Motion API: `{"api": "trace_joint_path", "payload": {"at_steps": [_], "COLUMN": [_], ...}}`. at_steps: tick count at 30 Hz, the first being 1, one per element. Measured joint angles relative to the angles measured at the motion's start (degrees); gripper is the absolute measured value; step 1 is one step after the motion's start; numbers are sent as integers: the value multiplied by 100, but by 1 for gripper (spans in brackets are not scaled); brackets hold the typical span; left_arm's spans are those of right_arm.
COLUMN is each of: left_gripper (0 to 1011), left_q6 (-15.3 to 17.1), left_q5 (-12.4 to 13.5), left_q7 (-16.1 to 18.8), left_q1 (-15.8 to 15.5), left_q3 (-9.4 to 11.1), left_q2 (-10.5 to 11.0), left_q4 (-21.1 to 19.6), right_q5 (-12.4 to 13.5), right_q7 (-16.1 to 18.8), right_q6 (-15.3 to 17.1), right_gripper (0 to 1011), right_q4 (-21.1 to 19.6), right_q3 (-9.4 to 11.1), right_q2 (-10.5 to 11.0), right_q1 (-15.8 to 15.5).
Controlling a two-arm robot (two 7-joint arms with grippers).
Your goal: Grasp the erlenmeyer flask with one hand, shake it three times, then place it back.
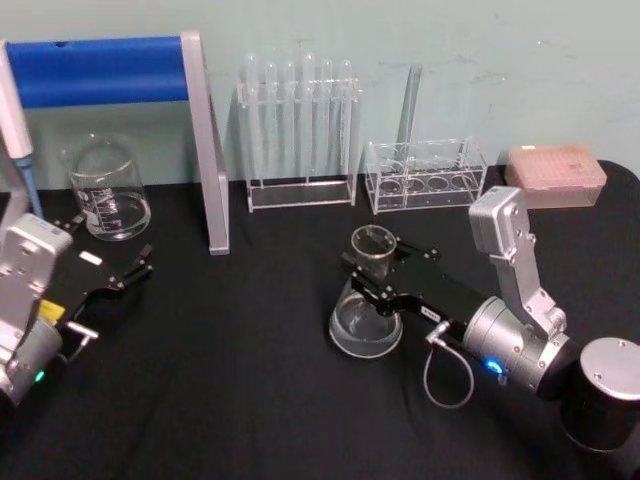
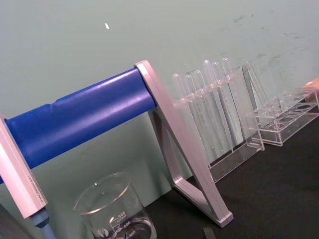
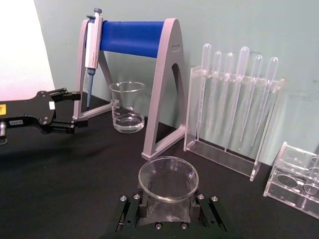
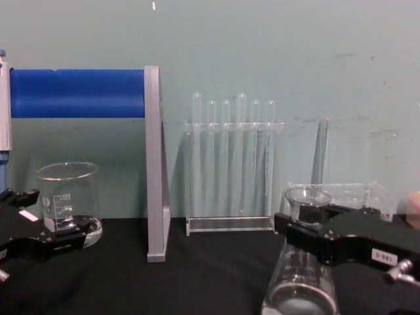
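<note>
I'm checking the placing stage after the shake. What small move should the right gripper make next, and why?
Probably lower the flask onto the table. The right gripper already grips the erlenmeyer flask just under its rim, jaws either side, while the flask's base seems to hang just above the table. The left gripper sits idle near the beaker.

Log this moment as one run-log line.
right gripper: shut on erlenmeyer flask neck | flask: just above table | left gripper: open, idle near beaker

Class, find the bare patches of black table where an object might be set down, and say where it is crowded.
Free: the near table between the left gripper and the erlenmeyer flask. Crowded: the back edge, with beaker, blue stand and racks.
</note>
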Motion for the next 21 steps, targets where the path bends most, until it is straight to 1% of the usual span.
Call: {"api": "trace_joint_path", "payload": {"at_steps": [9, 21], "left_gripper": [1001, 1001], "left_q6": [0, 0], "left_q5": [0, 0], "left_q7": [0, 0], "left_q1": [0, 0], "left_q3": [0, 0], "left_q2": [0, 0], "left_q4": [0, 0], "right_q5": [-38, -52], "right_q7": [55, 76], "right_q6": [-52, -59], "right_gripper": [456, 456], "right_q4": [109, 125], "right_q3": [-33, -43], "right_q2": [-27, -33], "right_q1": [-7, -28]}}
